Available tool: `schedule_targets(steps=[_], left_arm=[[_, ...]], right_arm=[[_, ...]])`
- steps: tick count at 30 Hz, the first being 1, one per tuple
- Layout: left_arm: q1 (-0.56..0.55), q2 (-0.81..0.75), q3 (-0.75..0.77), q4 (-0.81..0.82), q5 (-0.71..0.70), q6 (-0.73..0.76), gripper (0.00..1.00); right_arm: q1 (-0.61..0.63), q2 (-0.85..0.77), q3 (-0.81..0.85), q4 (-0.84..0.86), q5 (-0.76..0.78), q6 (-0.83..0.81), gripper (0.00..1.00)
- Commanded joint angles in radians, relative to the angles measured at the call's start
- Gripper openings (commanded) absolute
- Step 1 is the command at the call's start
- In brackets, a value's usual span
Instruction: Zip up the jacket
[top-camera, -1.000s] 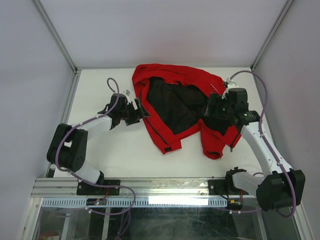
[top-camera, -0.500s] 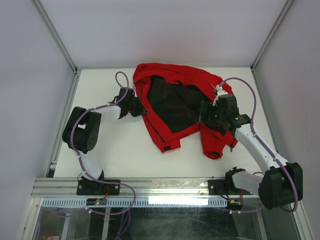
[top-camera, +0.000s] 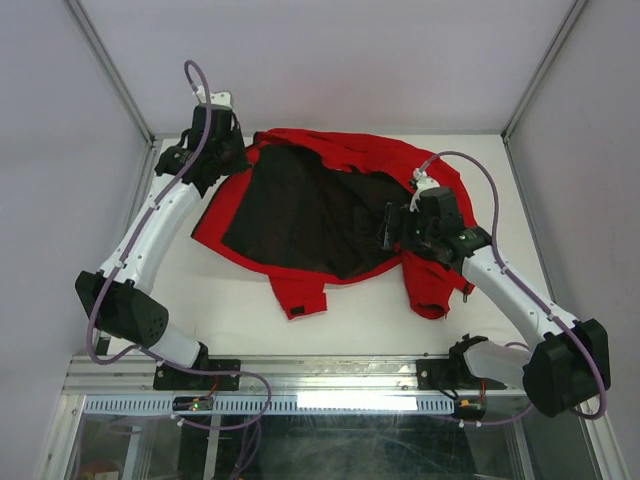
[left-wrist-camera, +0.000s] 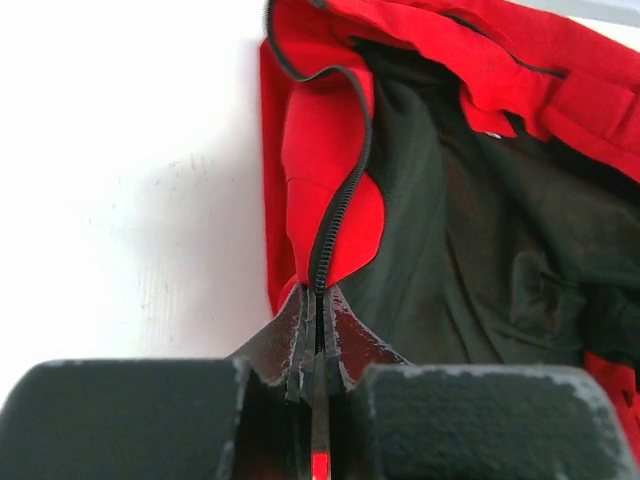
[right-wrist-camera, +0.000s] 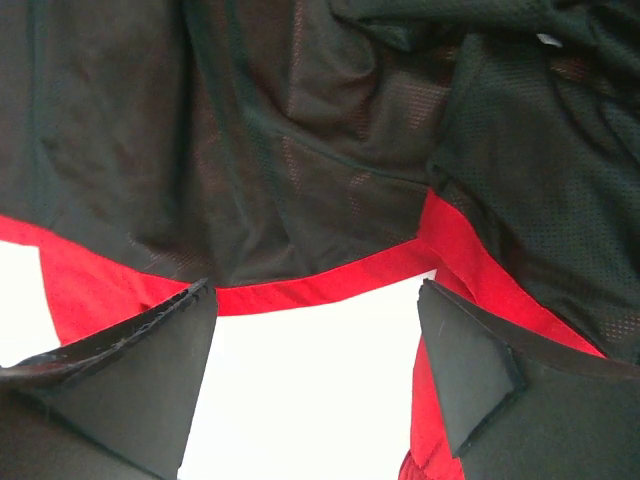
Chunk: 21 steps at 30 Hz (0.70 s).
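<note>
A white table (top-camera: 230, 300) fills the middle of the top view; pale grey panels (top-camera: 330, 60) close it in across the upper frame and down both sides; a metal strut (top-camera: 112, 72) slants in from the upper left corner, a second strut (top-camera: 543, 68) from the upper right; a silver rail (top-camera: 330, 372) crosses the lower frame, with a bright ribbed strip (top-camera: 350, 401) just below it; dark glass (top-camera: 350, 450) lies along the bottom edge; in the left wrist view the table shows faint grey specks at the left.
</note>
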Motion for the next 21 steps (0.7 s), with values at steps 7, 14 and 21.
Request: schedule_targets(steps=[7, 14, 21], left_arm=[[-0.378, 0.266, 0.233, -0.094, 0.167, -0.003, 0.04], [-0.453, 0.373, 0.218, 0.094, 0.470, -0.065, 0.31], [-0.406, 0.197, -0.035, 0.273, 0.540, -0.107, 0.51]], right_arm=[[0.002, -0.026, 0.021, -0.005, 0.215, 0.020, 0.84], [-0.002, -0.122, -0.025, 0.010, 0.341, 0.037, 0.88], [-0.045, -0.071, -0.018, 0.007, 0.304, 0.029, 0.90]])
